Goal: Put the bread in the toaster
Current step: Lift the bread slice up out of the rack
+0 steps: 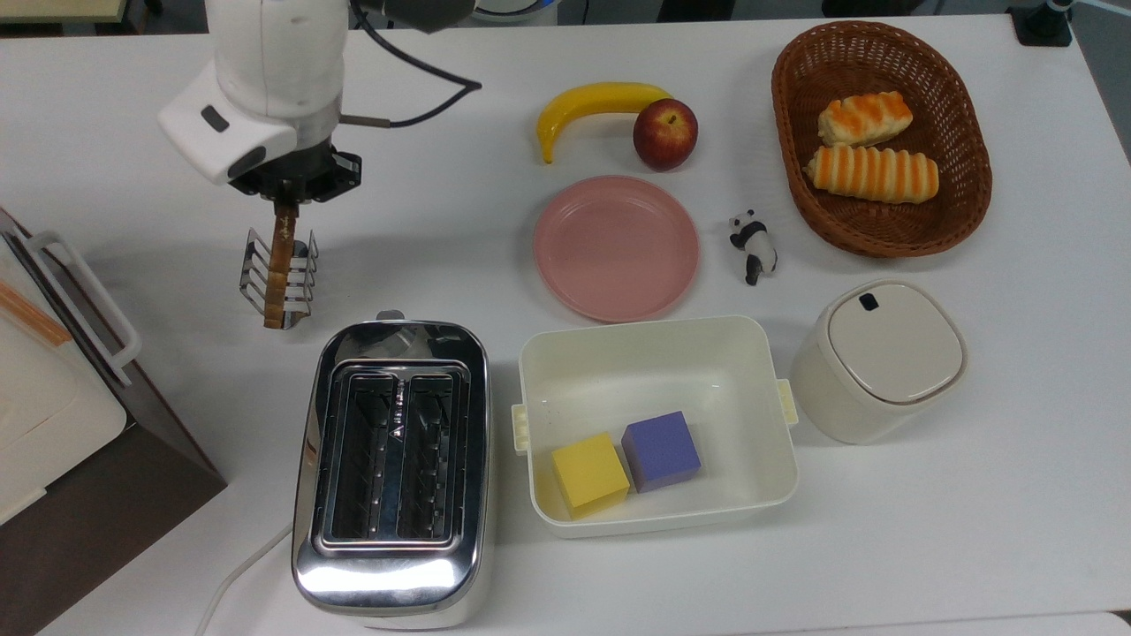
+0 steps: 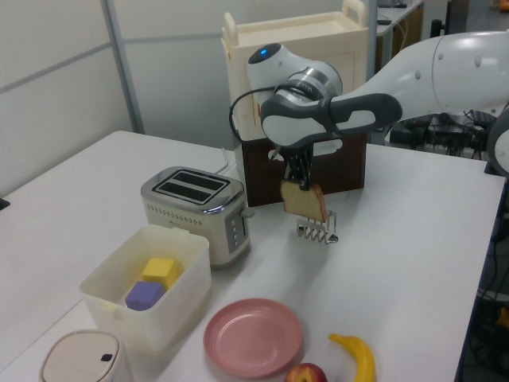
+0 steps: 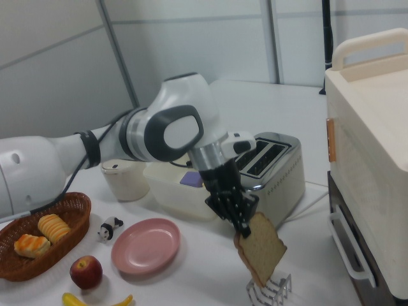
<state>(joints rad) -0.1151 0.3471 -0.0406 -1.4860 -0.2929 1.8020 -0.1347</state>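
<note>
The tool (image 3: 241, 231) pinches the bread (image 3: 261, 247) by its top edge, so the slice hangs tilted, its lower corner still at the top of the wire rack (image 3: 271, 291) in the right view. In the top view the bread (image 1: 280, 269) appears edge-on over the rack (image 1: 276, 281), at about 11 o'clock from the toaster (image 1: 391, 465) and apart from it. In the left view the bread (image 2: 304, 200) hangs at 3 o'clock from the toaster (image 2: 195, 208), with the rack (image 2: 317, 231) on the worktop (image 2: 398, 263) just under it. Both toaster slots lie open and dark. At 3 o'clock from the toaster in the top view sits a white tub (image 1: 654, 353) holding a yellow cube (image 1: 589, 473) and a purple cube (image 1: 661, 450).
</note>
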